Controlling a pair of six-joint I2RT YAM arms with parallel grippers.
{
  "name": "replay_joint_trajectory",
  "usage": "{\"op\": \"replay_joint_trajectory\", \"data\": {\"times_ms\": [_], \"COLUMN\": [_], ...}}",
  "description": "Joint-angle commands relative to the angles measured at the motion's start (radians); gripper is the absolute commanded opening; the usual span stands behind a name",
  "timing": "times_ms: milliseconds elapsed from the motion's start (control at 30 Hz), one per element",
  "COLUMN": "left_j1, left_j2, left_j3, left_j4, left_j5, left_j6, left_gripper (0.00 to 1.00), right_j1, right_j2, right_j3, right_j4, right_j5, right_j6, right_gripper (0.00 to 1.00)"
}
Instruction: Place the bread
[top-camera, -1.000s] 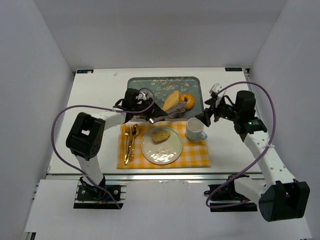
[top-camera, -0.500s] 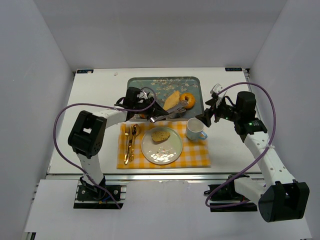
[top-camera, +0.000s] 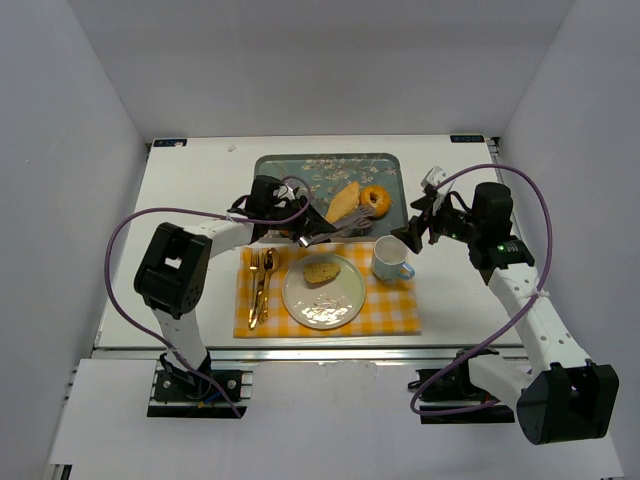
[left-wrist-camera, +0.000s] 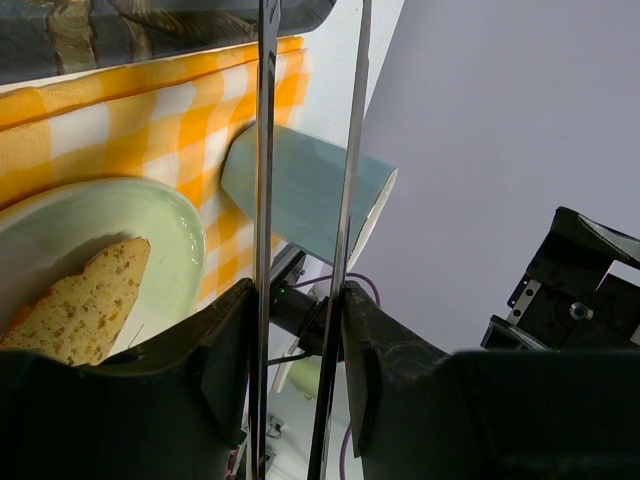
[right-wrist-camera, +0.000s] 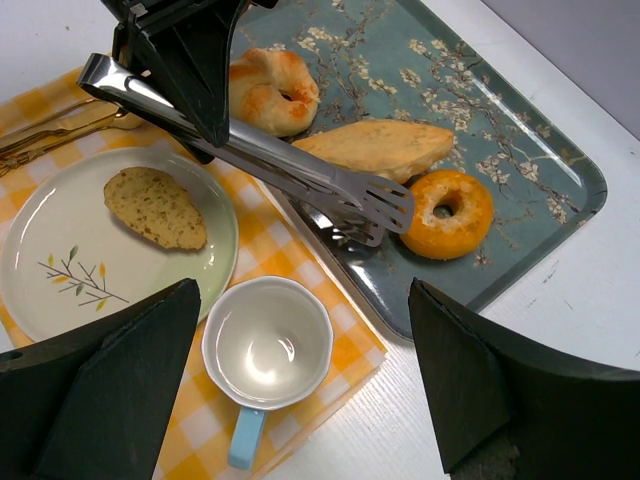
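Lying on plate (right-wrist-camera: 150, 290), speckled bread slice (right-wrist-camera: 155, 207)

The left gripper (top-camera: 303, 232), clamped on the tongs (top-camera: 338, 230), has edged up toward the tray (top-camera: 300, 165), then eased back, leaving the tips barely shifted.

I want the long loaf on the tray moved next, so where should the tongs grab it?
Probably across the middle of the long loaf, the tongs coming down from above, one blade on each long side. It lies flat on the tray and tapers at its ends; the donut crowds one end.
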Motion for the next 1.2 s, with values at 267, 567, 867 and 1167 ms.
{"op": "replay_joint_trajectory", "data": {"times_ms": [267,567,867,1167], "left_j1": [-0.005,-0.007,-0.009,-0.009], "left_j2": [0.054,0.077,0.088,0.134], "left_j3": [0.124,0.135,0.154,0.198], "left_j4": [-0.02,-0.052,-0.081,-0.064], "left_j5": [-0.022,-0.025,-0.023,-0.029], "left_j6": [0.011,0.013,0.034,0.028], "left_gripper": [0.48,0.46,0.47,0.37], "right_j1": [-0.01,-0.011,-0.014,-0.016], "right_j2": [-0.028,-0.025,-0.022,-0.023], "right_j3": [-0.015,-0.015,-0.018,-0.018], "right_j4": [0.038,0.046,0.055,0.047], "right_j5": [-0.009,-0.01,-0.013,-0.007], "right_j6": [0.005,0.012,0.015,0.009], "right_gripper": [0.89,0.89,0.89,0.89]}}
